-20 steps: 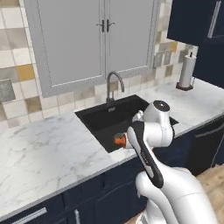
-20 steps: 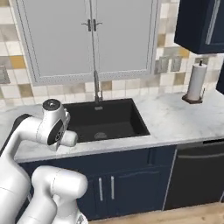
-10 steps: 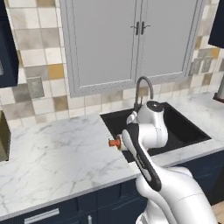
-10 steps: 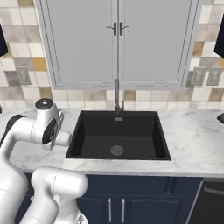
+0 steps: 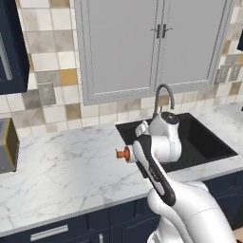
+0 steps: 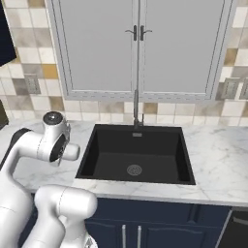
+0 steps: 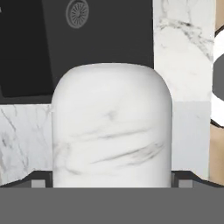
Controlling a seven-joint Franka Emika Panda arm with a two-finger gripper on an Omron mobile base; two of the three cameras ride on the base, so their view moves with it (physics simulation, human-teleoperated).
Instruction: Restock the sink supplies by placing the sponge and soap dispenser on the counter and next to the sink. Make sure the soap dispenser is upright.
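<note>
My gripper is shut on the soap dispenser, whose pale marbled body rises between the dark fingertips. In the left base view only its orange-red pump top sticks out to the left of my forearm, so the bottle lies sideways, held above the counter just left of the sink. The hand view looks down on the black basin and its drain. The sink and its faucet sit at the centre of the right base view. The sponge is out of view.
A silver toaster stands at the far left of the counter. Grey cabinet doors and a tiled backsplash rise behind the faucet. Marble counter continues right of the sink.
The base has driven left, so the sink has slid rightwards in both base views. The soap dispenser stays in the gripper, now over the counter left of the basin.
</note>
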